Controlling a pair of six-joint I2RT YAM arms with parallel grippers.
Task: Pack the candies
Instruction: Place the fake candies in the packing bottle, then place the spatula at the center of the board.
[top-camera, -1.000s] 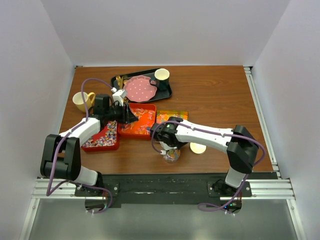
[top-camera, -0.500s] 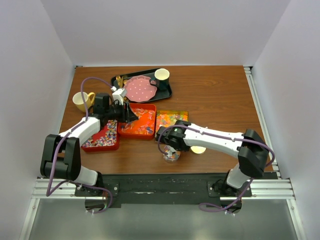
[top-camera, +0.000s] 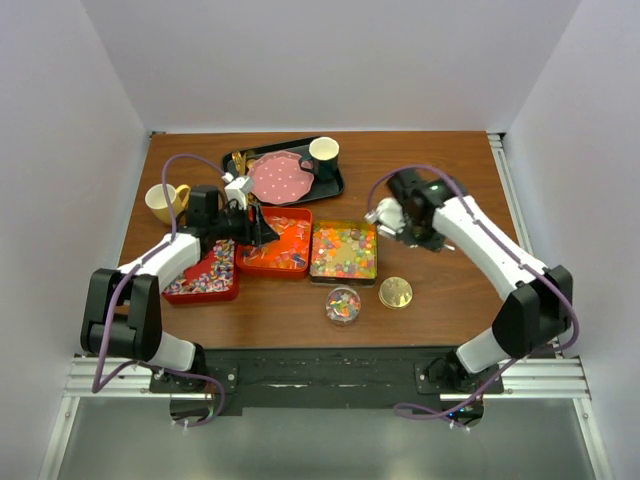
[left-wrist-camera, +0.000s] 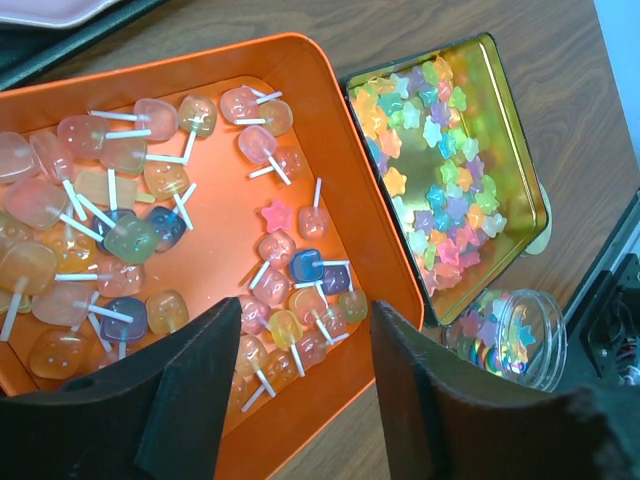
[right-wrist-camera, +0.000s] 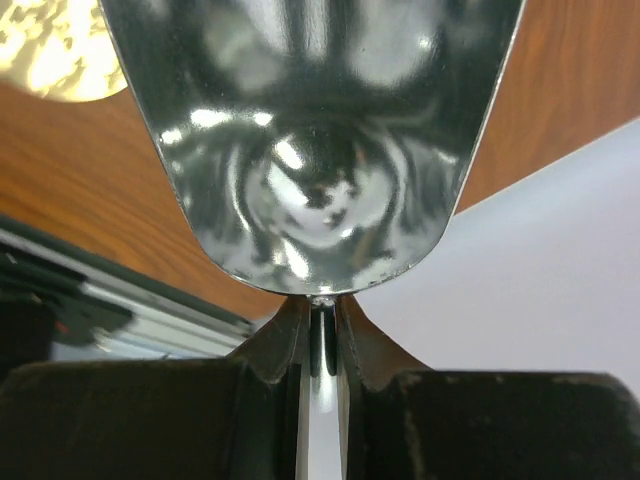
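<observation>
Top external view: right hand (top-camera: 394, 218), clenched on a metal scoop (right-wrist-camera: 310, 150), has swung from the jar (top-camera: 343, 304) to mid-right, one load probably delivered; left hand (left-wrist-camera: 305, 335), released, hovers over candies (left-wrist-camera: 130, 240) in the orange tray (left-wrist-camera: 365, 190).

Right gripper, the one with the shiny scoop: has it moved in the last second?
Yes. The right gripper left its spot over the small jar and swung farther away and rightward, past the gold tin.
</observation>
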